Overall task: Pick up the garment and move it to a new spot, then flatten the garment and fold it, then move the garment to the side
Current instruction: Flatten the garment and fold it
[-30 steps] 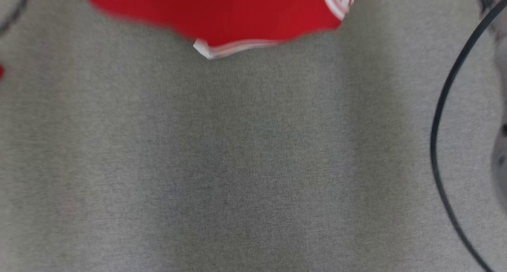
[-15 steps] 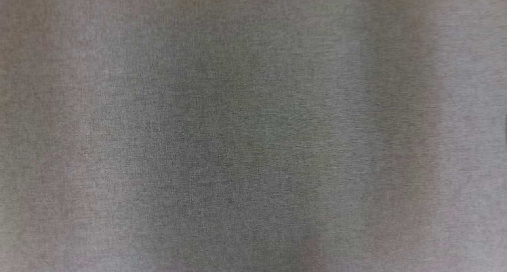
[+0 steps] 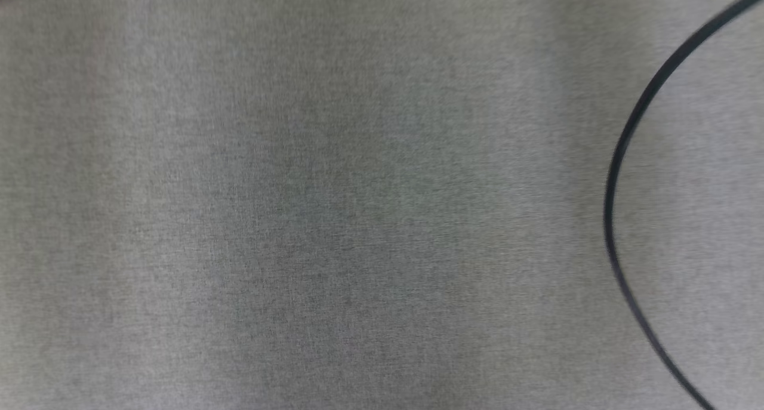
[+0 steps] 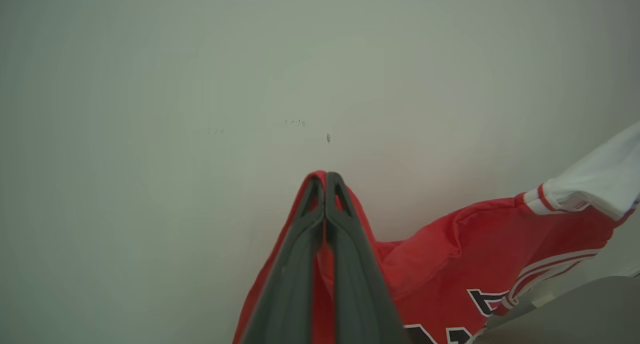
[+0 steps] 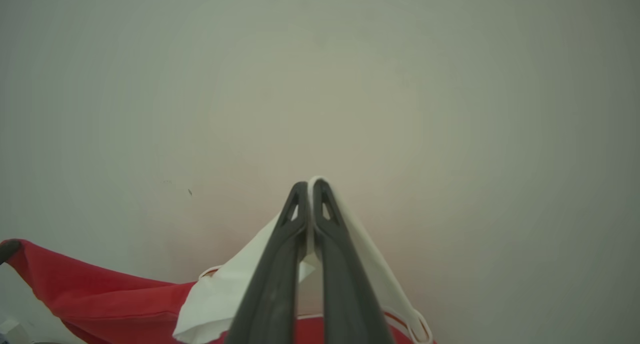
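- The left tool (image 4: 326, 176) has its two dark fingers pressed together, and they are pinching a fold of the red shirt (image 4: 480, 244).
- In the left wrist view, red cloth wraps around both fingers from the tips down to 6 o'clock.
- From that pinch the shirt spreads toward 4 o'clock, bunched into soft folds.
- At 3 o'clock in that view a white sleeve (image 4: 595, 179) joins the red body. A narrow band of red and white stripes marks the seam.
- Black lettering with a white outline (image 4: 482, 299) shows on the red cloth at 5 o'clock. It is cut off, so I cannot read it.
- The right tool (image 5: 309, 185) is also clamped shut, and it is pinching a white part of the same shirt (image 5: 100, 294).
- In the right wrist view, white cloth drapes over both sides of the fingers. It falls toward 7 o'clock and 5 o'clock.
- The red body stretches off toward 8 o'clock in that view, reaching the left edge.
- Behind the fingers, both wrist views show a plain pale background (image 5: 400, 83). The shirt hangs against it between the two pinches.
- The head view looks down on the desk (image 3: 334, 207), which has a grey woven covering and is slightly blurred.
- A thin black cable (image 3: 607, 219) curves across the desk from 2 o'clock to 4 o'clock, bowing toward the centre.
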